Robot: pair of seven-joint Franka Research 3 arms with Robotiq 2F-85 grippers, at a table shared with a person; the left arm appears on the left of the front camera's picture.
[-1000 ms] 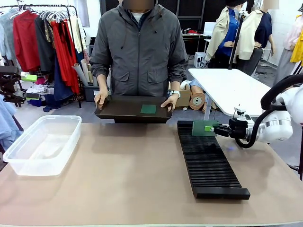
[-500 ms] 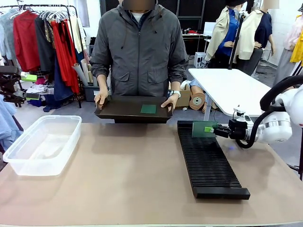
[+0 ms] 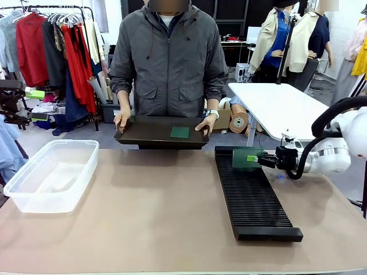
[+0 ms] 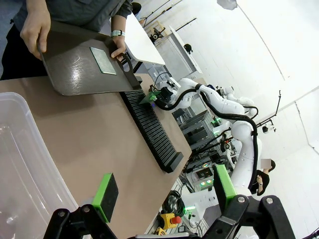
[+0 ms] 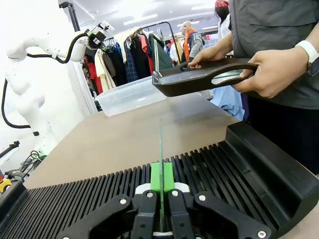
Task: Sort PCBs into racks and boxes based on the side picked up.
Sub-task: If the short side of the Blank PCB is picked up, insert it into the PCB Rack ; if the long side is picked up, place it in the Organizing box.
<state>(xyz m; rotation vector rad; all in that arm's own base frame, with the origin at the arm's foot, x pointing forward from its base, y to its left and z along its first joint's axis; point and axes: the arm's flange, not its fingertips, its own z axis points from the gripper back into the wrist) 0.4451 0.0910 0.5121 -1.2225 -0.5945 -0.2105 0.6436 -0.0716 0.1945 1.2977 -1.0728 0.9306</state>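
Across my bench (image 3: pixel 143 217): person in grey zip jacket (image 3: pixel 169 57), white wristwatch (image 3: pixel 213 113), holding dark flat tray (image 3: pixel 146 133) approx level at far edge. Behind: clothes rail (image 3: pixel 57 51) w/ red garments (image 3: pixel 80 63) on my left, white table (image 3: pixel 278 106) and cardboard rolls (image 3: pixel 238 121) on my right.

The rack (image 3: pixel 255 197) lies directly beneath the right tool (image 3: pixel 256 158) and the upright PCB (image 3: pixel 243 157) it grips, with the rack's raised end wall just to the tool's far side. Beyond that wall, the person's hand (image 3: pixel 205 123) and the dark tray (image 3: pixel 150 135) bar the way. Ahead of the tool's fingertips the bench (image 3: pixel 155 212) is open across to the clear box (image 3: pixel 51 172). The box's wall sits well below the left tool (image 4: pixel 164 188).
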